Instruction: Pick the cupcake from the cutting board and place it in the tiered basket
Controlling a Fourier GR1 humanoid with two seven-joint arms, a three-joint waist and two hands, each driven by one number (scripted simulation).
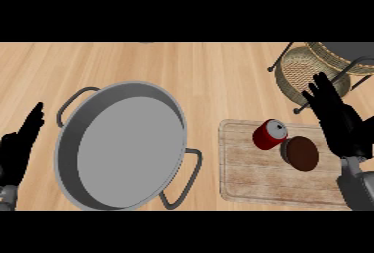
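Your right robot hand hovers wide open — lower it over the dark brown round cupcake, avoiding the red metal can just beside it.

I see a light wooden counter with fine grain, a plain grey round metal pan, a pale streaked wooden cutting board, a red cylindrical can topped silver, a dark brown round cupcake and a tan woven tiered basket.

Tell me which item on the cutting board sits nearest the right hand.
The dark brown cupcake, close beside the right hand; the red can sits farther left.
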